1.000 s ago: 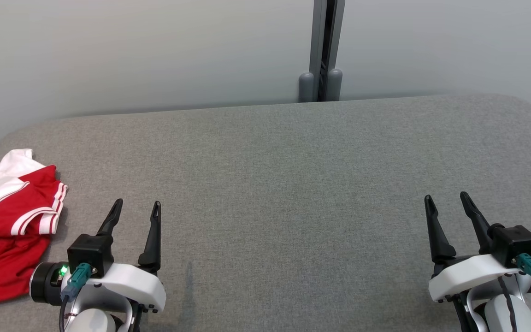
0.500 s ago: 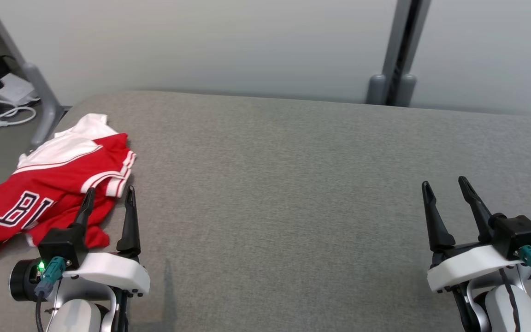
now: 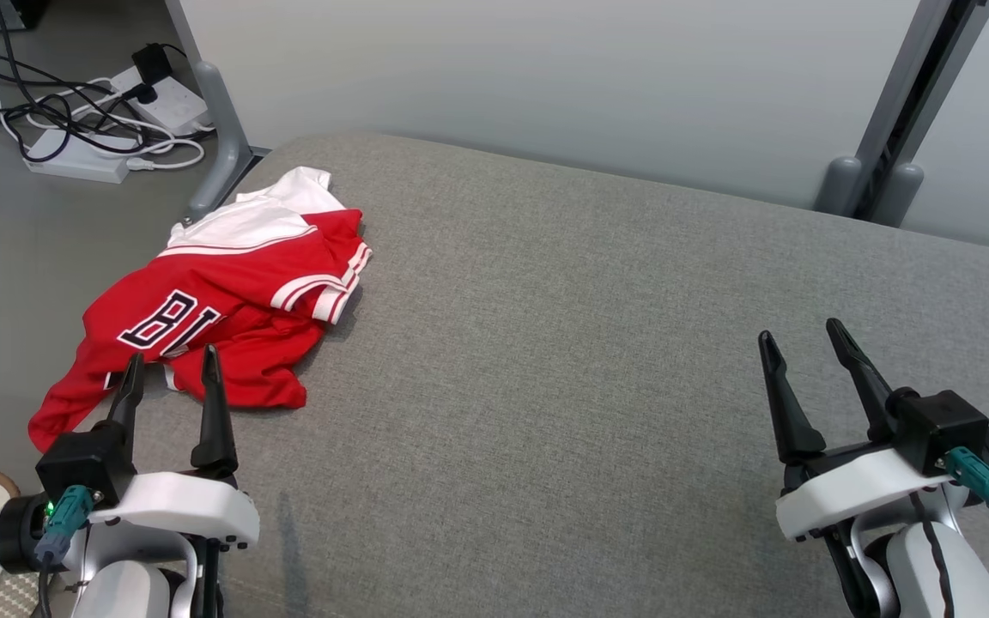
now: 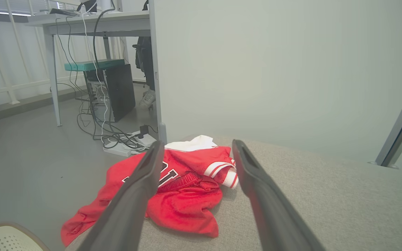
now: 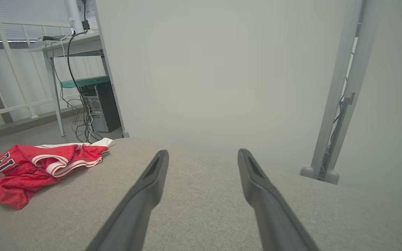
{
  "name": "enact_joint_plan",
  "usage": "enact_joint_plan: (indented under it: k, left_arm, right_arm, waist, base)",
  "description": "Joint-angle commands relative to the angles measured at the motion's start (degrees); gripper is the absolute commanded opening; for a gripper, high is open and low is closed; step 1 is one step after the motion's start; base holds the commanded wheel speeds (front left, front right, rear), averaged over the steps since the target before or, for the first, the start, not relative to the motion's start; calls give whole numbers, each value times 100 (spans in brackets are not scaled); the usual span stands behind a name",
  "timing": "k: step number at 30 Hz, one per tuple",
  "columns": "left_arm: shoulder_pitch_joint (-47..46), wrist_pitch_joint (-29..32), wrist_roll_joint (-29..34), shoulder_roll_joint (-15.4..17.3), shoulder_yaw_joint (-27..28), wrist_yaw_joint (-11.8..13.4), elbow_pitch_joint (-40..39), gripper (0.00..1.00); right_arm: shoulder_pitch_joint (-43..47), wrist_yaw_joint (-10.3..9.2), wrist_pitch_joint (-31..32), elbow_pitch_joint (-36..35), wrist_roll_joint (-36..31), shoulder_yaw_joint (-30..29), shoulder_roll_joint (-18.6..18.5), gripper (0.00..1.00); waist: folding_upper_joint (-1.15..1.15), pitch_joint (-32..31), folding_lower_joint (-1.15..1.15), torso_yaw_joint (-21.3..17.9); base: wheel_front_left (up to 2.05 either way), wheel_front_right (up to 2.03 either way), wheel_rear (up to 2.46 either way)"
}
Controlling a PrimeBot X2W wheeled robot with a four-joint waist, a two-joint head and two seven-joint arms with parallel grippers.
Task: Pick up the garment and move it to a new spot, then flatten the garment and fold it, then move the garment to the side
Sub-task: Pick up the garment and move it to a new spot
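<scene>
Red-and-white garment (image 3: 220, 292) lies crumpled at upper left on the grey cushion (image 3: 563, 343). Your left gripper (image 3: 172, 354), lower left, points up at it, fingers spread, empty; right gripper (image 3: 799, 330), lower right, likewise.

Left, a jersey (image 3: 228, 292) of smooth red and white cloth. The table (image 3: 597, 343) is covered in rough, matt grey woven fabric. Far wall (image 3: 546, 77) smooth, matt.

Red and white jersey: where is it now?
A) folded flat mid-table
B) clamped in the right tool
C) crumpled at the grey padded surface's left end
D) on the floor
C: the red and white jersey lies bunched at the left end of the grey padded surface.
</scene>
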Motion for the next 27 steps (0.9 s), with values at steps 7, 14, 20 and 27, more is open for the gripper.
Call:
enact_joint_plan:
  k: [7,14,20,27]
  left_arm:
    - [-73,-54,-77,23,-18,47,15,100]
    - [-428,-94,-210,-6,-26,-13,8,100]
    - [-1453,137,-477,160,110,-196,302,100]
    - [-2763,743,-956,417,208,-641,2093,100]
  right_arm:
    - [-16,-1,39,-58,41,21,-53,100]
    - [-52,0,113,-150,-13,48,-120,100]
    - [-193,-1,322,-443,-100,98,-198,100]
    - [-461,-1,750,-1039,-260,149,-452,100]
  waist:
    - [0,35,0,8]
    - [0,173,0,8]
    - [0,720,0,-151]
    - [0,1900,0,-460]
  base:
    - [0,0,0]
    - [0,0,0]
    - [0,0,0]
    - [0,0,0]
